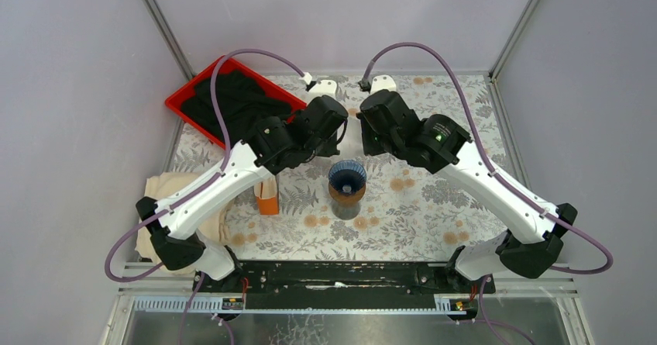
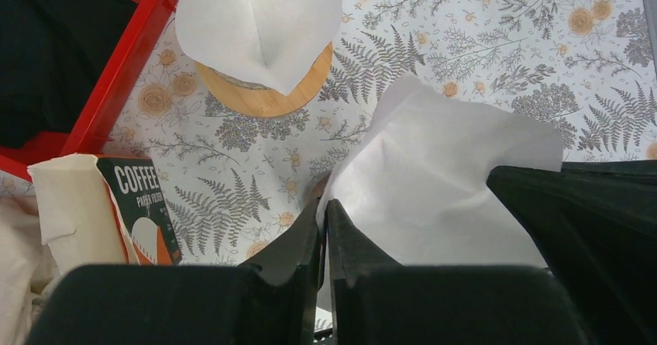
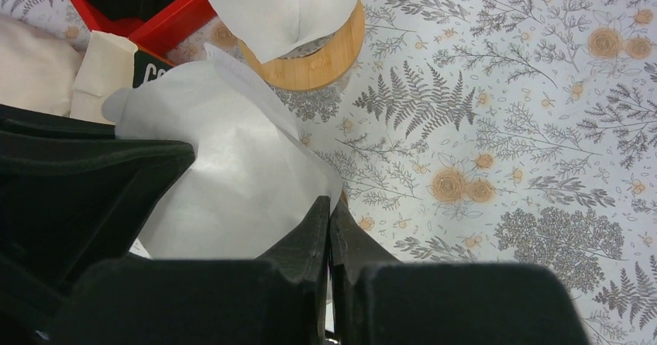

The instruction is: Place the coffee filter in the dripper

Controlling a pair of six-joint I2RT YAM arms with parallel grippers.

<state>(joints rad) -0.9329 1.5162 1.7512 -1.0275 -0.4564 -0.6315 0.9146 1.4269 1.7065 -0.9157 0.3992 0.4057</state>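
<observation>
Jaws, left wrist view: left gripper [image 2: 324, 217] fully clamped, pinching one edge of white coffee filter [image 2: 445, 174]. Filter is held up off floral table [image 2: 480, 43] and fans out to the right, w/ black body of other arm at its far side. Beyond: wooden ring [image 2: 267, 103] w/ second white filter [image 2: 256, 19] sitting on it, beside red tray [image 2: 124, 66]. Filter box [image 2: 139, 201] at lower left.

Right wrist view: right gripper [image 3: 329, 213] also clamped, jaws pressed together on same filter's opposite edge. Sheet spreads left toward left gripper. Wooden ring & second filter at top, tray corner behind.

Top view: both wrists meet at table ctr, just beyond dripper [image 1: 347, 176], a dark ribbed cone on a glass vessel. Held filter shows between grippers and not in dripper. Black cloth [image 1: 232, 101] lies in tray. Cream cloth [image 1: 166, 190] at left edge.
</observation>
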